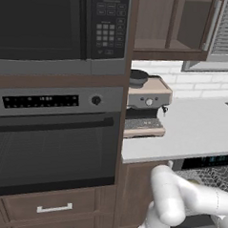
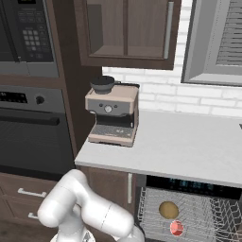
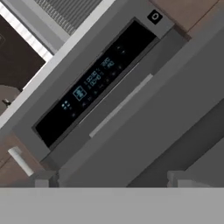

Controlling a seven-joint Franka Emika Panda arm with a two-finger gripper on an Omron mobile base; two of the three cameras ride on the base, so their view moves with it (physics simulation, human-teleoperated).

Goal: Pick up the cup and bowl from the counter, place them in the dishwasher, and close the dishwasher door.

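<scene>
Down low, our pincer point(image 3: 109, 177) hangs with its jaws spread wide and nothing between them, looking straight onto the dishwasher door point(image 3: 144, 131), its pale bar handle point(image 3: 120, 106) and the black control strip point(image 3: 94, 78) beyond it. The cup point(image 2: 176, 228) sits in the rack point(image 2: 198, 212) near the front, and the bowl point(image 2: 168, 210) rests just behind it, so we judge both are stowed and only the closing remains. To do it well, we'd get under the door's free edge, push squarely near the middle so it doesn't twist, and follow the swing until it seats. We'd also check that the rack is slid fully in first. Farther back, the bench point(image 2: 189, 142) carries just the espresso machine point(image 2: 112, 113) at its left end.
</scene>
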